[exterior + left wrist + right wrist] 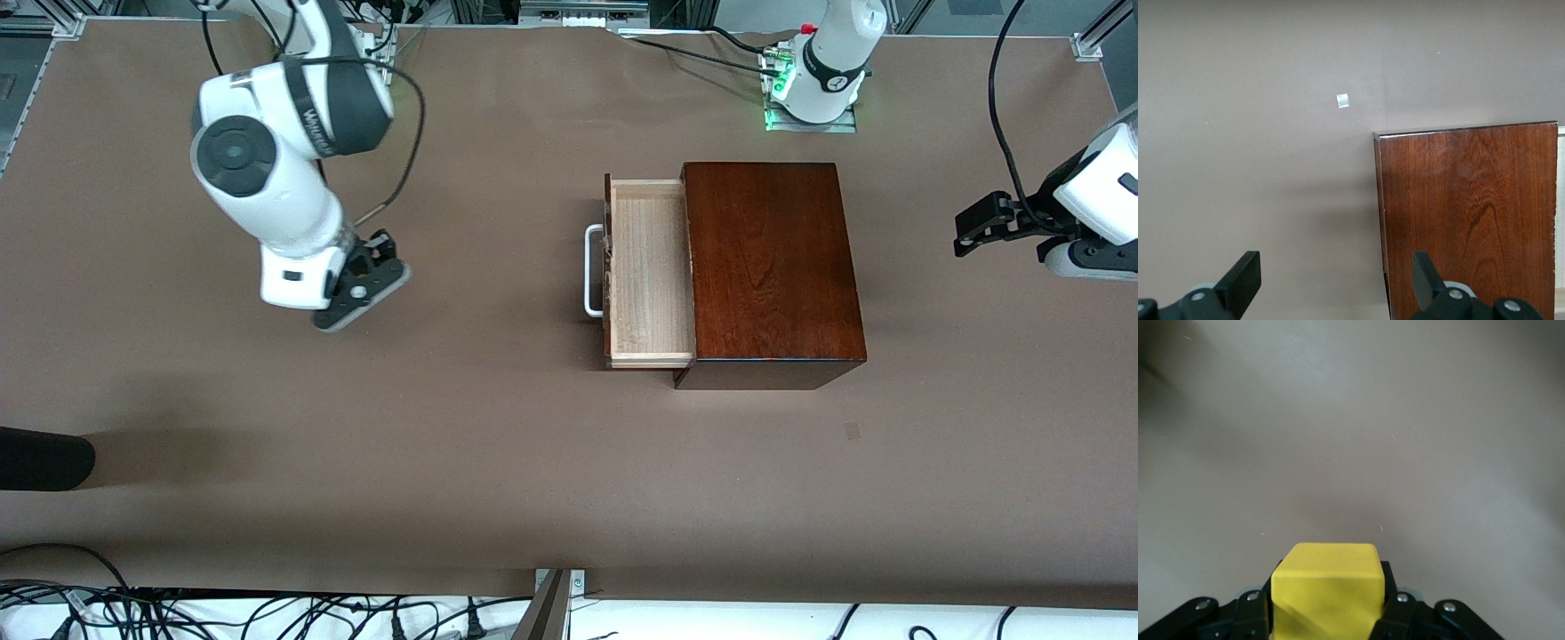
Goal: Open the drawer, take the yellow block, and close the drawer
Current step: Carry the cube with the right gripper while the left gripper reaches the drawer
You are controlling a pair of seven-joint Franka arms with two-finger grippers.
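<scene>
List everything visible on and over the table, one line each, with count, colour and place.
Glossy dark mahogany wooden box: one, reddish-brown, on the table toward the left arm's end.
Pale-wood drawer tray: one, light wood, pulled out of the box toward the right arm's end, nothing visible inside.
White metal bar handle: one, white, on the drawer's front.
Small bright yellow cube: one, yellow, gripped in the right claw.
Brown table cover: one, brown, under everything.
Right claw: one, black, shut on the cube, over bare table.
Left claw: one, black, open, over bare table beside the box at the left arm's end; this arm waits.
</scene>
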